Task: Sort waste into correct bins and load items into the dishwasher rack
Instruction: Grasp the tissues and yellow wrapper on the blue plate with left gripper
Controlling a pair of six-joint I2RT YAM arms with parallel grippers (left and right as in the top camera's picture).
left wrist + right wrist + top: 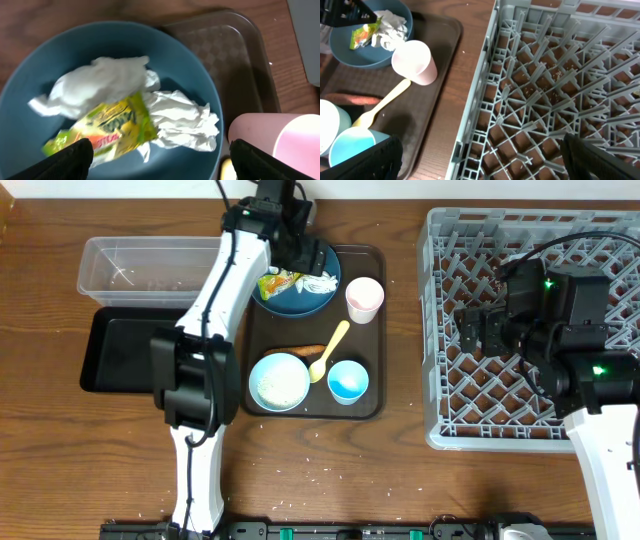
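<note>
From my remote station I saw a wooden table (60, 460) that filled the overhead view from edge to edge. Its top was a dark reddish brown, and the grain ran in long streaks from 9 o'clock to 3 o'clock. The light was soft and even. Shadows on the wood were faint and blurred at their edges, and the surface had a dull sheen. A black strip (380, 532) ran along the table's edge at 6 o'clock. Each wrist view showed the same brown wood at 12 o'clock.

Printed lettering on the green-and-yellow snack wrapper (112, 127), lying in the blue plate (30, 85), is too blurred to read.
</note>
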